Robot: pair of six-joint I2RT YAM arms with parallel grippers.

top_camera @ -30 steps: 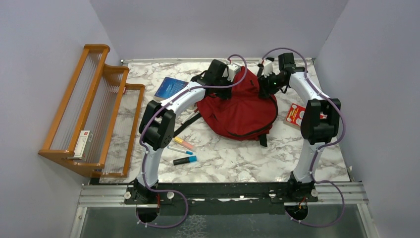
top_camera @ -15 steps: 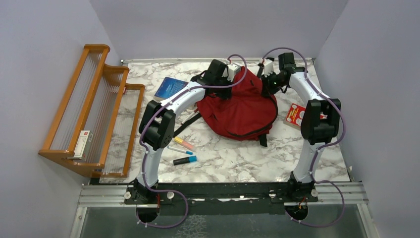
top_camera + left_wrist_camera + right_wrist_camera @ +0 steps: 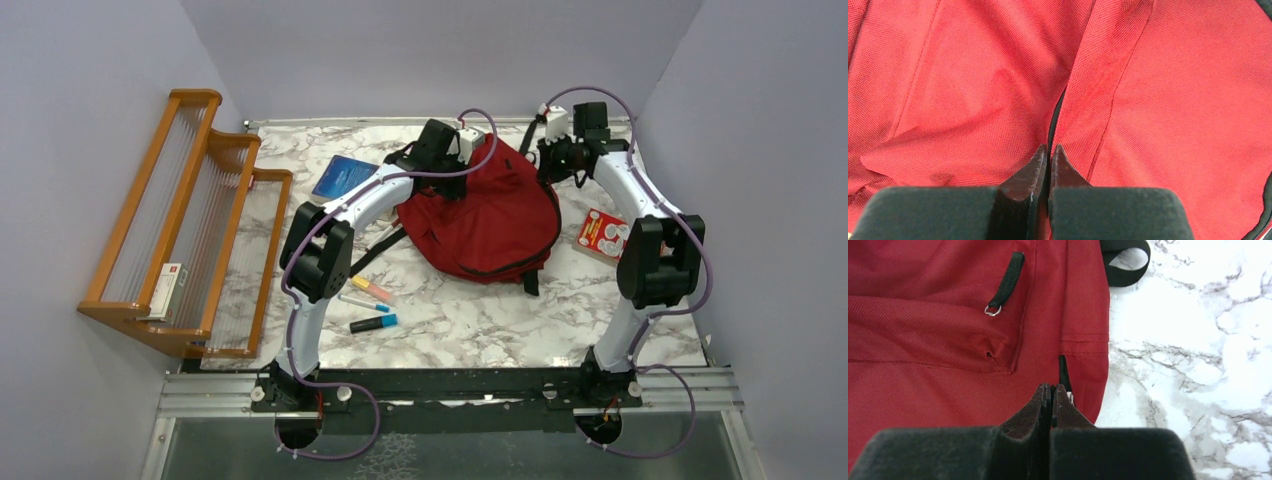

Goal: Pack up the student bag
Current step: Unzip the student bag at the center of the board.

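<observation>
Right arm drawn back toward far wall since a second ago; left arm unmoved. Right hand (image 3: 1050,388) pressed together at edge of student bag (image 3: 490,215), black zip tab (image 3: 1064,371) just beside tips; whether pinched, cannot tell. Left hand (image 3: 1049,148) pressed together over zip seam, red cloth beneath. Bag slumped on worktop (image 3: 470,310): looks soft, floppy, likely light; zip tabs or straps the surest hold.

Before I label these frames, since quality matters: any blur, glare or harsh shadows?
Top external: even, soft light, faint shadows, student bag sharp. Left wrist: fabric weave crisp, left tool close and slightly soft. Right wrist: white marble table bright, nearly washed out; no motion blur.
</observation>
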